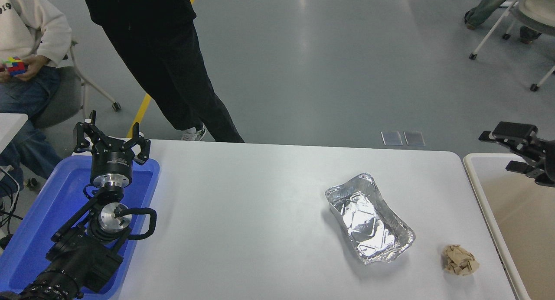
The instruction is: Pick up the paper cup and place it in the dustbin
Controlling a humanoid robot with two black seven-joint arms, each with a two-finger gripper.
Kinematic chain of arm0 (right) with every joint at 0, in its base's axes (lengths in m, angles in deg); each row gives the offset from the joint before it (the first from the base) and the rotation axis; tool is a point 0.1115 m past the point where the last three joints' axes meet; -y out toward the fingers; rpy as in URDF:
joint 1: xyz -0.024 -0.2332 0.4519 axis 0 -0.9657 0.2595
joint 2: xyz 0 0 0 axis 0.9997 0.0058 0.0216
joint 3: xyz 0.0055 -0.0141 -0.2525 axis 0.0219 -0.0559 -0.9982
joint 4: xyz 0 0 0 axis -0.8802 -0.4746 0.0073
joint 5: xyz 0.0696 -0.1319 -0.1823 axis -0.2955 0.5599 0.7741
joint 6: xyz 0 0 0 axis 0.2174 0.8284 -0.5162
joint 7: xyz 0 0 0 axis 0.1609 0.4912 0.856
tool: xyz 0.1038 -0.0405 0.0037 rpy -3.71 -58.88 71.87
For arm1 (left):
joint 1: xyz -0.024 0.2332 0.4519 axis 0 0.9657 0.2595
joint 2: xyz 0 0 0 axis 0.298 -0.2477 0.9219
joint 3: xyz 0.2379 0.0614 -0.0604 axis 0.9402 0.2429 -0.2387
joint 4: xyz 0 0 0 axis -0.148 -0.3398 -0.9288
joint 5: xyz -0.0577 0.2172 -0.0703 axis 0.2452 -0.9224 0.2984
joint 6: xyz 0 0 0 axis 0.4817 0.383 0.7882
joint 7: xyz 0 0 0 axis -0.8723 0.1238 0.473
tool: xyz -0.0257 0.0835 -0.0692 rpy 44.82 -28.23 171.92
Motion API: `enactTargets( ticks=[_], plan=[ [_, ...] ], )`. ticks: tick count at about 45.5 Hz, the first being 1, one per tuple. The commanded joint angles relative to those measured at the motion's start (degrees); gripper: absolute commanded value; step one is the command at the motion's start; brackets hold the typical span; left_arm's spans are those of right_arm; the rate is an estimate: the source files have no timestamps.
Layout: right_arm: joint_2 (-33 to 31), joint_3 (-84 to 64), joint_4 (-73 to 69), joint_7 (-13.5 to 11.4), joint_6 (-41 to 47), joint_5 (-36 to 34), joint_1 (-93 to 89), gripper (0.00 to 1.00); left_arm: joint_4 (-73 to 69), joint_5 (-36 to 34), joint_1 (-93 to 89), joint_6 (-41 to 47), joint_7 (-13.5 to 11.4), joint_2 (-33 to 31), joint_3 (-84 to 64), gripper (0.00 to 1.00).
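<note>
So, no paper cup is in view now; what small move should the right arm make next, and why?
Probably draw the right gripper back from the dustbin. Its jaws stand open and empty above it, and the table shows no cup, only the foil tray and the brown paper ball. Most of the bin is out of frame.

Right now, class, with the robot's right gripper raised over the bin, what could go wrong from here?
1. No paper cup shows on the table or in the right gripper, which is open over the dustbin; reaching again might grab the foil tray or the brown paper ball instead.
2. Swinging back low, the arm could clip the dustbin's rim.
3. A person stands at the table's far edge, perhaps within reach.
</note>
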Motion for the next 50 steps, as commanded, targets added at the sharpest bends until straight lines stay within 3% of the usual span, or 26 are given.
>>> enactTargets(
  ticks=[1,15,37,50],
  plan=[
    [-6.5,-0.7,-3.5,0.0,2.2,2.7,2.6,1.00,0.0,0.0,0.0,0.0,0.0,0.0,0.0,0.99],
    [-6.6,-0.6,-0.7,-0.2,-1.0,2.2,3.0,1.00,0.0,0.0,0.0,0.0,0.0,0.0,0.0,0.99],
    [0.7,-0.7,14.4,-0.6,1.8,2.1,3.0,1.00,0.0,0.0,0.0,0.0,0.0,0.0,0.0,0.99],
    [3.2,-1.0,15.1,-0.2,1.7,0.6,2.4,1.00,0.0,0.0,0.0,0.0,0.0,0.0,0.0,0.99]
  ],
)
